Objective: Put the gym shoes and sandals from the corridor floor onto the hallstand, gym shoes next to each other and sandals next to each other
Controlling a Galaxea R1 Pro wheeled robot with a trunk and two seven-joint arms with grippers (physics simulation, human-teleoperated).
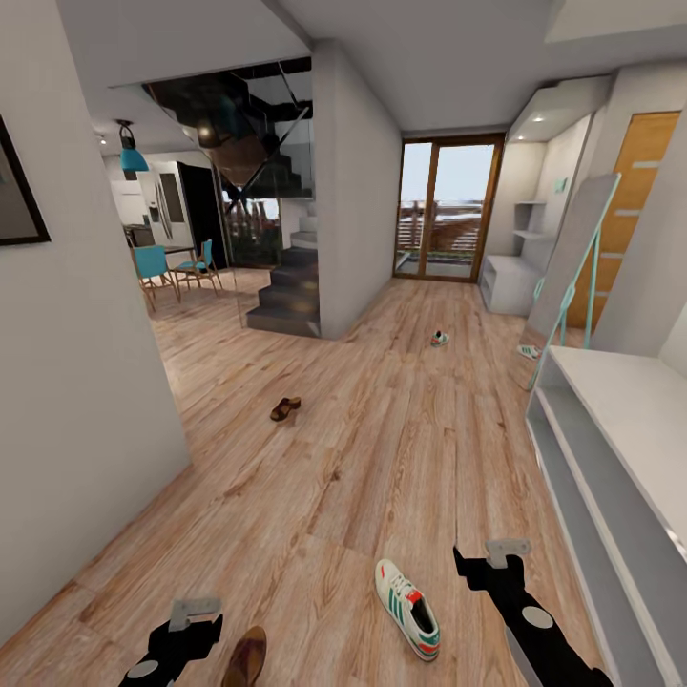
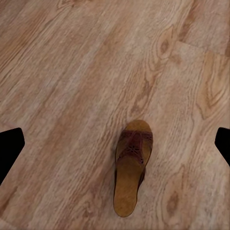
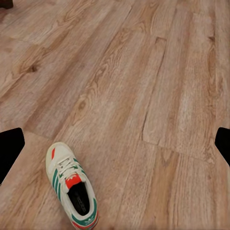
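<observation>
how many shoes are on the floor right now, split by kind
gym shoes: 2, near gym shoe by the right gripper, far gym shoe up the corridor
sandals: 2, near sandal by the left gripper, far sandal mid-floor
total: 4, all on the corridor floor, none on the hallstand

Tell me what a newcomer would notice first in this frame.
A white sneaker with green stripes lies on the wood floor just ahead of the robot, beside the right gripper. A brown sandal lies by the left gripper; another sandal and sneaker lie farther down the corridor.
</observation>
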